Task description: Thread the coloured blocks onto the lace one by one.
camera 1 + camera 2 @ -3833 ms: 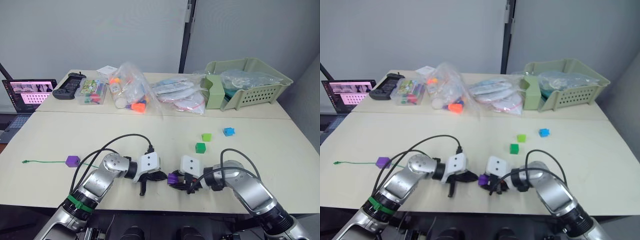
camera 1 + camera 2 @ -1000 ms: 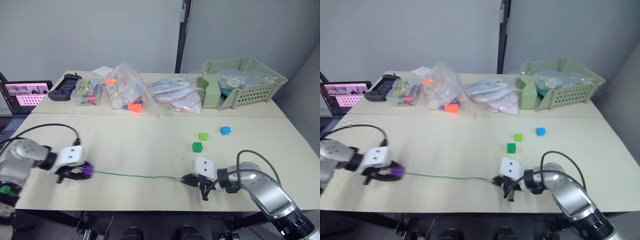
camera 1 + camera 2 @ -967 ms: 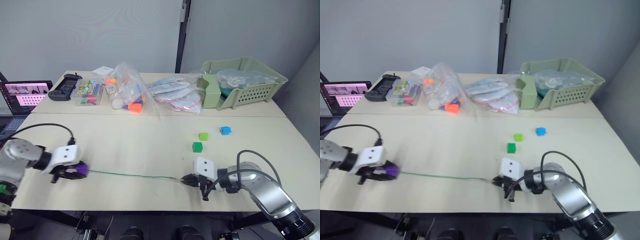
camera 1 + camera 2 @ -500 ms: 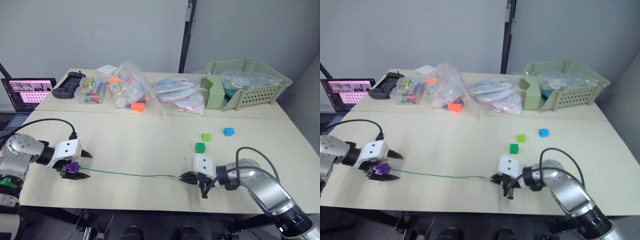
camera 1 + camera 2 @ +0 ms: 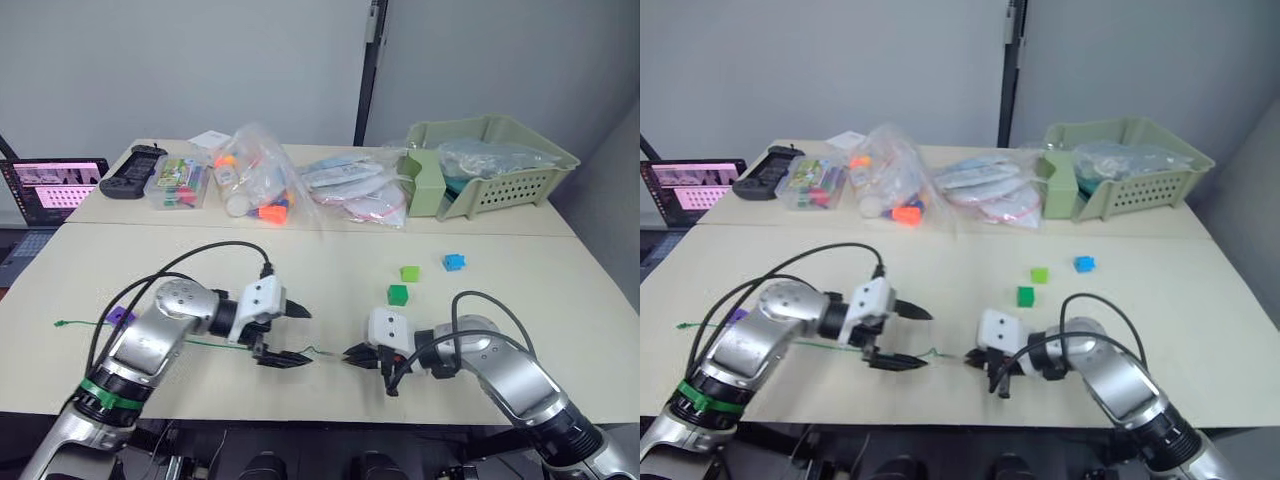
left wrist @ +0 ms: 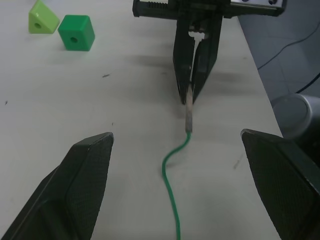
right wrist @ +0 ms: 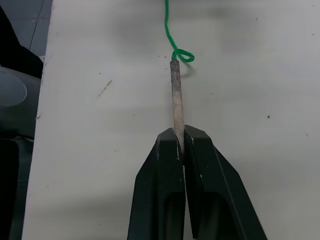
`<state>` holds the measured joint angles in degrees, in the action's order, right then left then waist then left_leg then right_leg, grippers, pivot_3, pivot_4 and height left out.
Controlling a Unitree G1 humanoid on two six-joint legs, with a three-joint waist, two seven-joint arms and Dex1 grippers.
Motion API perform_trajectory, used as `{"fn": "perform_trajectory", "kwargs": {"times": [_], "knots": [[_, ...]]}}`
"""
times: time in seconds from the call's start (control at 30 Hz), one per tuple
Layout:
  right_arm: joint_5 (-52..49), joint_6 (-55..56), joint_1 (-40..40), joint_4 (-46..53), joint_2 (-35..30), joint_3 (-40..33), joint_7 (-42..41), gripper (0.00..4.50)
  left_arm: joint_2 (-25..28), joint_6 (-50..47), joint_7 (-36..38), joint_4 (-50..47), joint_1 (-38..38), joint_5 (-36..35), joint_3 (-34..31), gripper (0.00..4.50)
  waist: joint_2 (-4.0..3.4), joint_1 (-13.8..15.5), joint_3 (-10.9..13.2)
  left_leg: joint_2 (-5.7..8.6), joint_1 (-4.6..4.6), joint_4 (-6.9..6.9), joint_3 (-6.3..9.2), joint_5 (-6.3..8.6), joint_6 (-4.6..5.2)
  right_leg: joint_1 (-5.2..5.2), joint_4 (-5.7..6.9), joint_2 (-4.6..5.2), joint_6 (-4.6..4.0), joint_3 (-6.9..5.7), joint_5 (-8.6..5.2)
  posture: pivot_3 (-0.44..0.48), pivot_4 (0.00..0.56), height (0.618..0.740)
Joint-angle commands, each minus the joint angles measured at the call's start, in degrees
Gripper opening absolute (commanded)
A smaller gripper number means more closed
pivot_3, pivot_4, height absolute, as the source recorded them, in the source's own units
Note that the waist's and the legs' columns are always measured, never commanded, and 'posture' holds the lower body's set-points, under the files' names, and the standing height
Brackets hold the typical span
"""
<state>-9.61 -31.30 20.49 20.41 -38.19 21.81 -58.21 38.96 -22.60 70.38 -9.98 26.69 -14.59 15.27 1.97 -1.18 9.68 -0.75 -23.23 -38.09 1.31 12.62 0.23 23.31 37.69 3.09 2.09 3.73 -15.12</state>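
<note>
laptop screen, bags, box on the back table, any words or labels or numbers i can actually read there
No text can be read anywhere.
Laptop screen: shows pink rows of content, too small to read.
White card behind the bags: marks too blurred to read.
Clear box of coloured toys: no legible label.
Plastic bags: printing too blurred to read.
Coloured blocks and lace: no markings.

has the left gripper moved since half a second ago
Yes. The left gripper has swung in from the table's left edge toward the middle, now open just short of the right gripper, which pinches the lace tip.
</note>
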Motion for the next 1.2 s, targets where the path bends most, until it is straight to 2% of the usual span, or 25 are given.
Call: {"fn": "perform_trajectory", "kwargs": {"times": [0.03, 0.3, 0.43, 0.73, 0.77, 1.1, 1.2], "knots": [[0.3, -0.7, 1.1, 1.7, 0.3, -0.2, 0.7, 0.0, -3.4, 2.3, -4.0, -0.3, 0.0, 3.8, 3.7, 4.3, -0.01, 0.1, 0.0, 0.02, 0.01, 0.01, -0.01, 0.0, 0.0, -0.01, 0.01, 0.0, 0.0, 0.0, 0.0, 0.0, 0.15, 0.74], [0.0, -1.4, 1.2, 2.2, 0.7, 0.1, 1.4, 0.0, -5.6, 7.7, -5.0, 4.7, -0.8, 8.0, 6.6, 4.3, -0.02, 0.3, 0.0, 0.03, -0.01, 0.0, 0.01, 0.0, 0.0, -0.02, -0.03, 0.02, 0.0, 0.01, 0.0, 0.0, 0.15, 0.74], [-0.1, -1.5, 1.1, 2.4, 0.7, 0.3, 1.4, 0.0, -6.9, 7.6, -5.1, 5.3, -0.4, 7.7, 6.1, 3.23, -0.01, 0.5, 0.0, 0.03, -0.02, -0.01, 0.0, 0.0, 0.0, -0.03, -0.04, 0.07, 0.0, 0.01, 0.0, 0.0, 0.15, 0.74], [0.1, -1.2, 0.9, 2.1, 0.6, 0.3, 1.4, 0.0, -6.9, 6.4, -4.4, 4.8, -0.4, 6.4, 4.7, 0.22, -0.01, 0.4, 0.0, 0.03, -0.02, -0.01, 0.03, 0.0, 0.0, -0.03, -0.04, 0.07, 0.0, 0.01, 0.0, 0.0, 0.15, 0.74], [0.1, -1.1, 0.8, 2.0, 0.6, 0.4, 1.4, 0.0, -7.0, 6.4, -4.4, 4.9, -0.4, 6.4, 4.6, 0.04, -0.01, 0.5, 0.0, 0.03, -0.02, -0.01, 0.03, 0.0, 0.0, -0.03, -0.04, 0.07, 0.0, 0.01, 0.0, 0.0, 0.15, 0.74], [0.1, -2.4, -0.1, 2.1, 0.7, 0.9, 1.9, 0.0, -6.8, 7.8, -3.2, 5.5, -1.8, 5.7, 4.3, 0.04, -0.02, 0.4, 0.0, 0.03, -0.02, -0.01, 0.02, 0.0, 0.0, -0.04, -0.04, 0.07, 0.0, 0.01, 0.0, 0.0, 0.15, 0.74], [-2.6, -5.0, -2.0, 4.1, 2.1, -2.9, 4.6, 1.1, -6.4, 7.7, -2.5, 5.1, -2.0, 5.8, 4.6, 0.0, -0.01, 0.5, 0.0, 0.02, -0.03, -0.01, 0.03, 0.0, 0.0, -0.04, -0.04, 0.07, 0.0, 0.0, 0.0, 0.0, 0.15, 0.74]]}}
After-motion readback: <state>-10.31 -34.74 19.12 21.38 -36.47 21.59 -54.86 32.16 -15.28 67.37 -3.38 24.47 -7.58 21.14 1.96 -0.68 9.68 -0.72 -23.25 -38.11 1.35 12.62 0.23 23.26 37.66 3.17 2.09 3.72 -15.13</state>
